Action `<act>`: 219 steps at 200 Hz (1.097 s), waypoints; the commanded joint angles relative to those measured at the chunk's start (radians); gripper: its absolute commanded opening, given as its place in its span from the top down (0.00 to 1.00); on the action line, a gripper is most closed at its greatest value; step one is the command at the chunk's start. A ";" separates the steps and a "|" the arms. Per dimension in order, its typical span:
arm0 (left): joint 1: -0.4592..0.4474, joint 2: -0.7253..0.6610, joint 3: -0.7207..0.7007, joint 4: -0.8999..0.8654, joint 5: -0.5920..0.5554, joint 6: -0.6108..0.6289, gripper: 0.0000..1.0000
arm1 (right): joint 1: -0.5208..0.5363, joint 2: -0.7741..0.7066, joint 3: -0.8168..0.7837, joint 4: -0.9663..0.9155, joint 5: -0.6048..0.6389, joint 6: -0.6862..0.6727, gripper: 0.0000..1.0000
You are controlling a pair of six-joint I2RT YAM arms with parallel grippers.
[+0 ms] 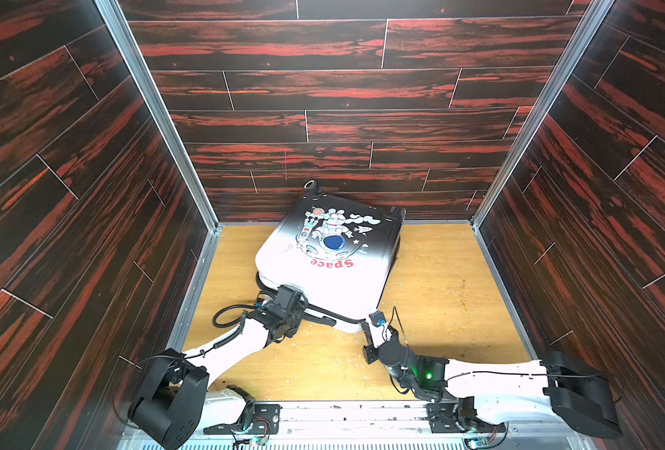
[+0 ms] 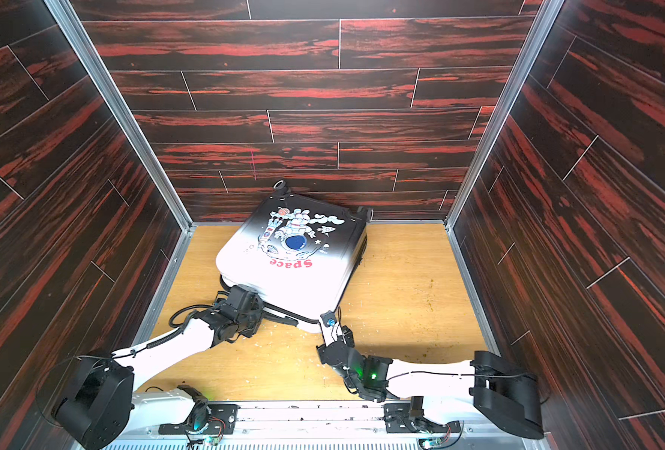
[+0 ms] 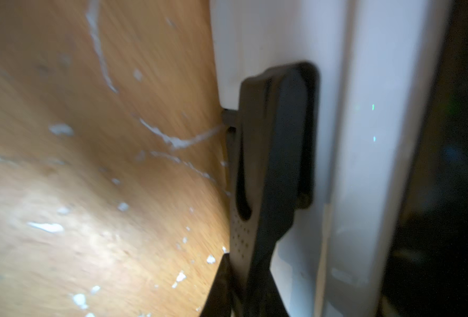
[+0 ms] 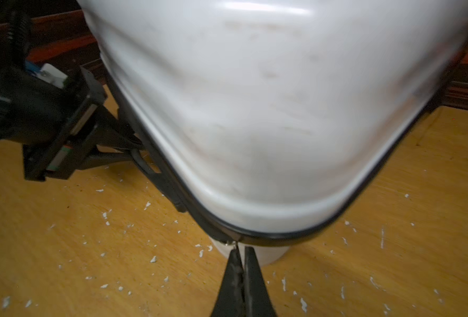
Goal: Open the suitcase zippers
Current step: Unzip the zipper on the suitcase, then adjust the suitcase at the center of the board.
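Observation:
The suitcase [image 1: 330, 249] [image 2: 291, 249] lies flat with its astronaut print up and its white near corner pointing at the arms. A black zipper track [image 4: 282, 236] runs round that corner between the shell halves. My right gripper [image 4: 241, 251] [image 1: 363, 326] is at the corner, shut on a small metal zipper pull [image 4: 234, 243]. My left gripper [image 3: 243, 274] [image 1: 308, 316] is at the suitcase's near-left side. It is shut on the black carry handle [image 3: 271, 153] [image 4: 162, 182], whose dotted strap passes between the fingers.
Dark red wood-pattern walls close in the left, back and right. The suitcase's wheels [image 1: 310, 184] [image 1: 395, 212] are close to the back wall. The wooden table [image 1: 440, 311] carries white flecks. Both arm bases sit on a metal rail [image 1: 354, 413] at the front.

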 commanded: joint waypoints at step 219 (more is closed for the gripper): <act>-0.109 -0.117 0.046 -0.050 -0.038 0.367 0.79 | -0.675 0.091 0.126 0.207 -0.279 -0.192 0.48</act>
